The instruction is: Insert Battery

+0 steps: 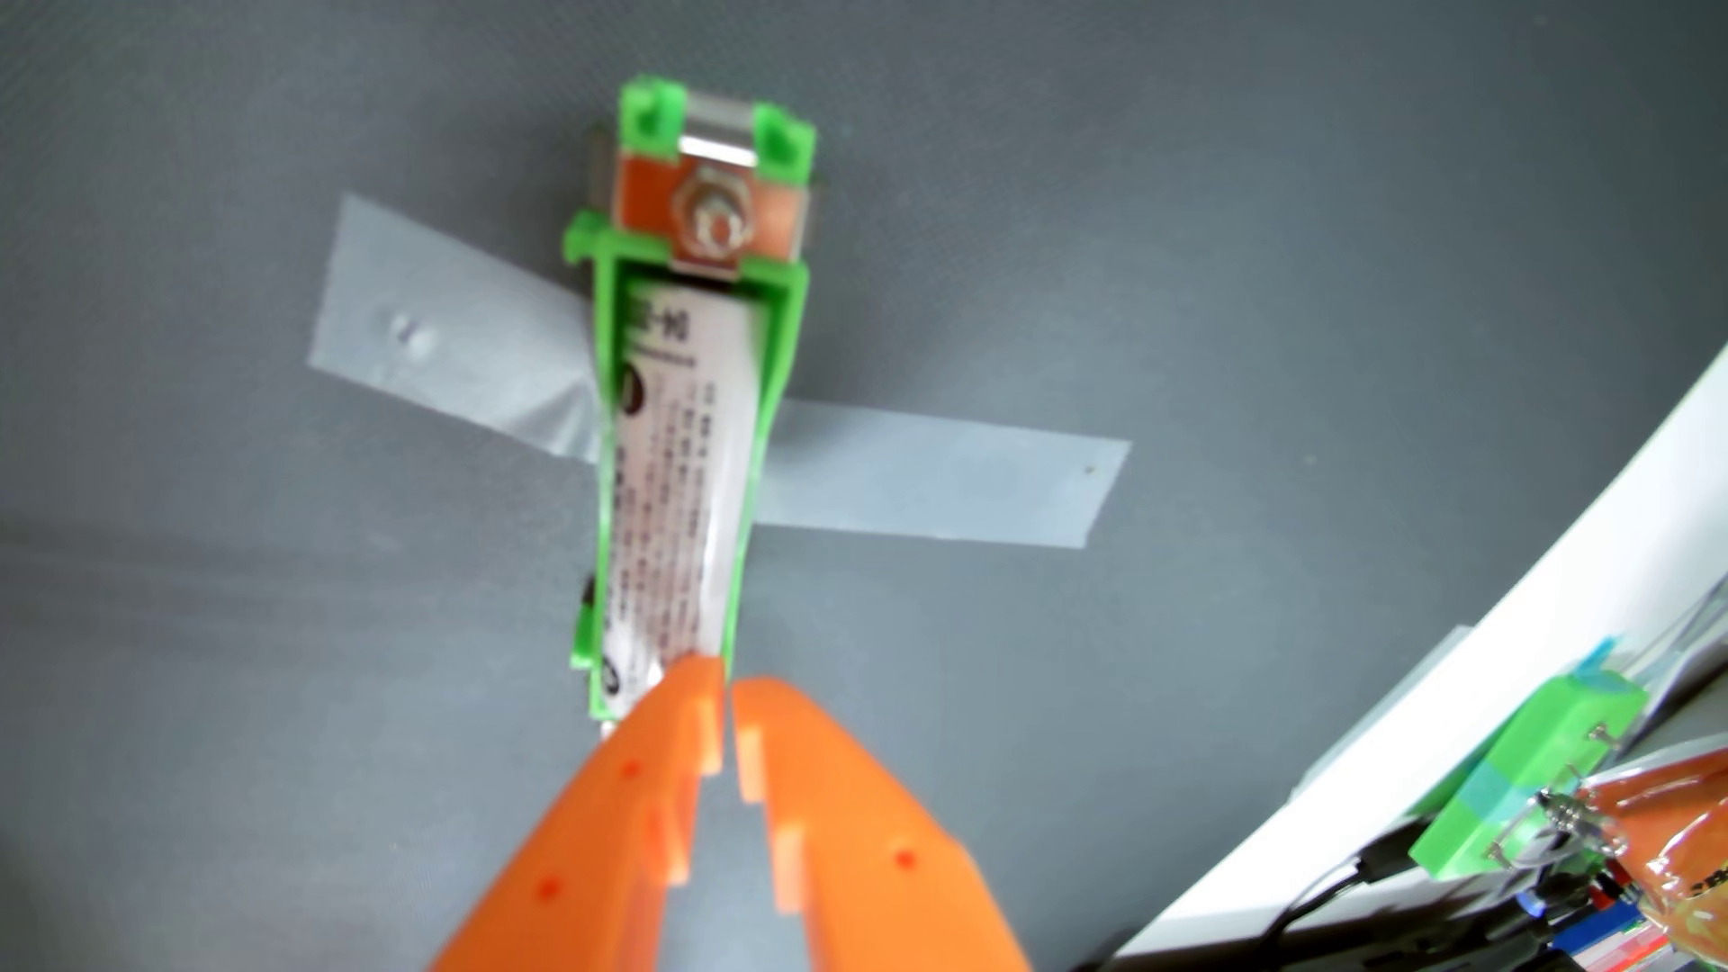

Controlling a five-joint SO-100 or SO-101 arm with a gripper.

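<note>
In the wrist view a white battery [678,486] with dark print lies lengthwise inside a green holder [784,346], running from the holder's far end toward the camera. The holder sits on a grey surface [1216,234] and is fixed there by a strip of pale tape [944,481] that passes under it and sticks out on both sides, higher on the left and lower on the right. At the holder's far end a metal contact [715,224] on a copper-coloured plate meets the battery's tip.

The orange jaws [725,687] enter from the bottom edge. They stand nearly closed, with only a thin slit between the tips, and nothing is held between them. The left tip overlaps the near end of the battery and holder; whether it touches them cannot be told. The right tip lies just beside the holder's right wall, over bare surface.

Well apart, at the lower right, a white edge [1496,654] curves across the corner. Beyond it sit a green block [1515,785] with a band of bluish tape, some dark wires [1328,888] and an orange wrapper [1674,841], all blurred. None of these lies between the jaws and the holder.
</note>
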